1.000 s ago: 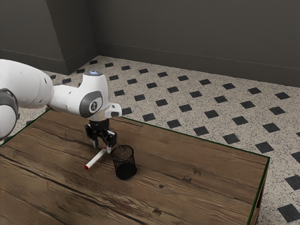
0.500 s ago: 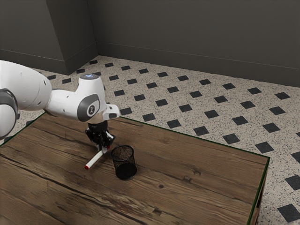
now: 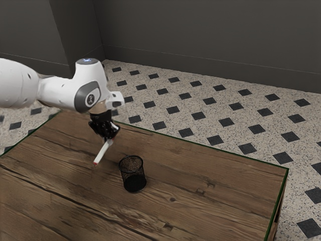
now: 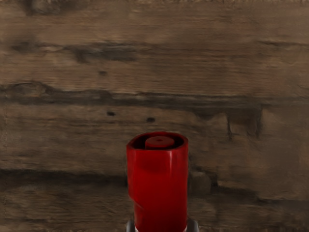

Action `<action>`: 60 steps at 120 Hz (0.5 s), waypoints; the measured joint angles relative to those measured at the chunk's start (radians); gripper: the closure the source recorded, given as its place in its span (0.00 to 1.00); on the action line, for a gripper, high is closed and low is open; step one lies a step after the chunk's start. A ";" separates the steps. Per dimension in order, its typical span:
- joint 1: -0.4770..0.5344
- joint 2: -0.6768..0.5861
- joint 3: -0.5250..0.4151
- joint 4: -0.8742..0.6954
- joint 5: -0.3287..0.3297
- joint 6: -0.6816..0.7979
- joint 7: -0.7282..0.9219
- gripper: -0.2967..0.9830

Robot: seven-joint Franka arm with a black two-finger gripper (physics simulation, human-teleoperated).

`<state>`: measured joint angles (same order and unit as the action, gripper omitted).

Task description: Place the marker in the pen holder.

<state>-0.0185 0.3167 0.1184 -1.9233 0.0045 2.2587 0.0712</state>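
Note:
My black gripper (image 3: 108, 139) is shut on the marker (image 3: 103, 152) near one end, above the table. The marker's white body slants down from the fingers toward the exterior view's lower left, its red tip lowest. In the wrist view the marker's red end (image 4: 158, 183) stands between the two fingertips, whose edges show at either side. The black mesh pen holder (image 3: 133, 174) stands upright on the table, toward the exterior view's right of the marker and apart from it.
The wooden table (image 3: 210, 186) has a green-edged rim. Beyond it lie a tiled floor (image 3: 200, 108) and dark walls.
My gripper has closed on the marker and risen with it off the table, moving slightly toward the exterior view's left. The marker now tilts more steeply. The pen holder has stayed put.

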 joint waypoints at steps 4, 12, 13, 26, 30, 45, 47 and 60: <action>-0.004 -0.035 0.000 -0.001 0.002 -0.018 -0.002 0.85; -0.018 -0.098 0.000 -0.012 0.006 -0.053 -0.004 0.85; -0.019 -0.110 0.000 -0.017 0.006 -0.056 -0.005 0.85; -0.074 -0.216 0.000 -0.050 0.009 -0.089 -0.006 0.85; -0.095 -0.228 -0.001 -0.053 0.009 -0.086 -0.003 0.85; -0.137 -0.238 -0.003 -0.106 -0.085 0.017 0.054 0.85; -0.138 -0.239 -0.003 -0.113 -0.104 0.037 0.065 0.85; -0.151 -0.281 0.001 -0.166 -0.182 0.138 0.135 0.85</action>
<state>-0.1692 0.0354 0.1190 -2.0893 -0.1777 2.3966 0.2061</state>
